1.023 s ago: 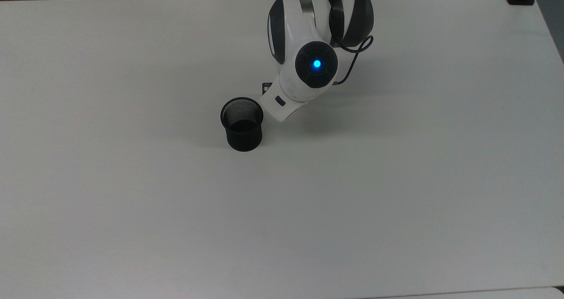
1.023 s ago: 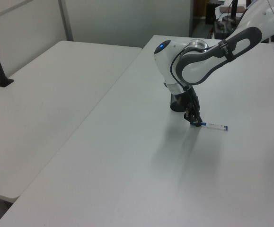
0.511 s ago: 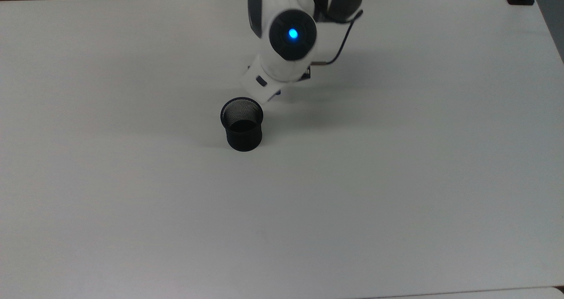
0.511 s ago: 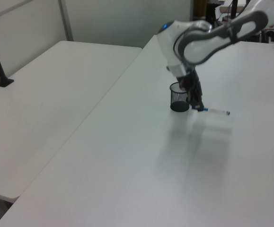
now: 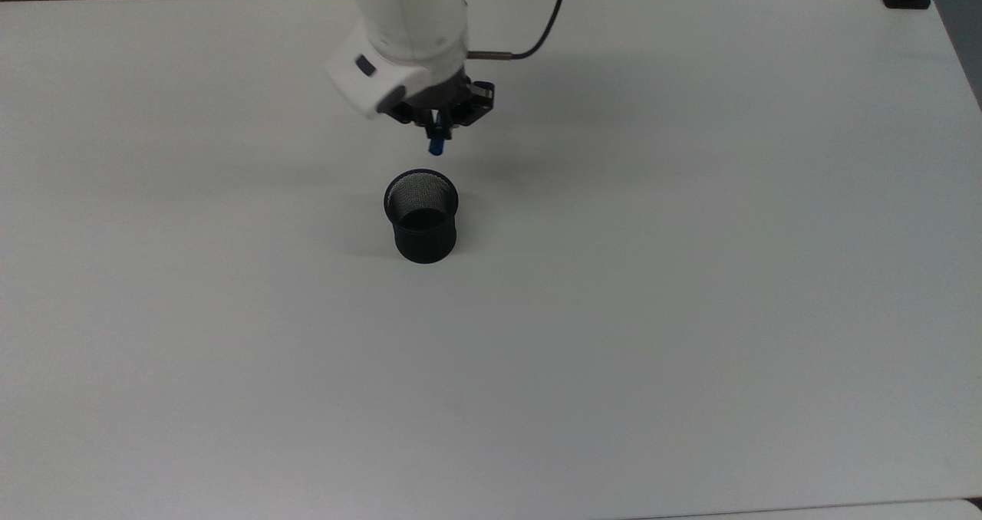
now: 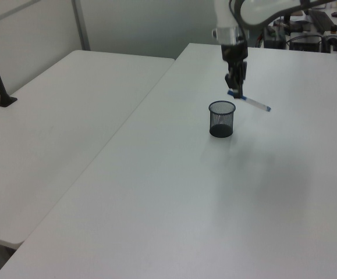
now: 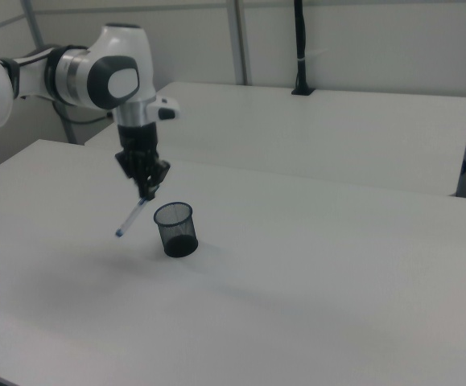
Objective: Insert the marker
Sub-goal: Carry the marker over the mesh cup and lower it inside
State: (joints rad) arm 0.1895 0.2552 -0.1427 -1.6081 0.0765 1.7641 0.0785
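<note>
Since a second ago we see the claw lift, pinching the marker, tilted, at 12 o'clock of the cup in the top view.

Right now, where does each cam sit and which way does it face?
Top view: overhead, looking down on the table; shows the wrist and tool holding the marker beyond the mesh cup.
Left view: raised at one table end, looking along it; forearm and tool enter from above.
Right view: raised on the opposite side; elbow, forearm and tool at the right view's left.
All three share cup, marker and tool.
</note>
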